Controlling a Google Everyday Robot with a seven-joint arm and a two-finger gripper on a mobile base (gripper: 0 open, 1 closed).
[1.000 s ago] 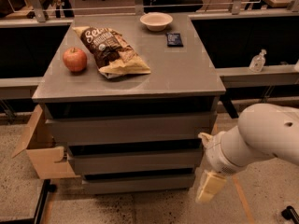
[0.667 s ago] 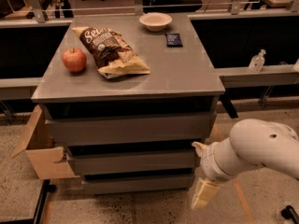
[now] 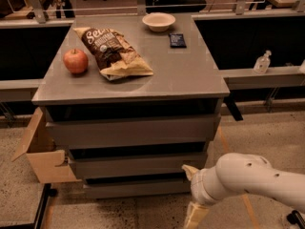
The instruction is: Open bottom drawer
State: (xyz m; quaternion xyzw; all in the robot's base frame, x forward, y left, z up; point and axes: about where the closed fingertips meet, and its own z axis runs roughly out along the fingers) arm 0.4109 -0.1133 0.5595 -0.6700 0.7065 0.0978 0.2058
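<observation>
The bottom drawer is the lowest and narrowest of three grey handleless fronts in the cabinet, and its front looks closed. My gripper is low at the cabinet's front right, just right of the bottom drawer's right end. Its cream fingers are spread apart with nothing between them. The upper fingertip sits near the right corner between the middle drawer and the bottom drawer. My white arm comes in from the lower right.
The top drawer is the tallest front. On the cabinet top lie an apple, a chip bag, a bowl and a dark packet. A cardboard box stands at the left. A bottle sits on the right ledge.
My arm has moved left and lower, bringing the gripper closer to the right end of the bottom drawer. The drawers have not moved.
</observation>
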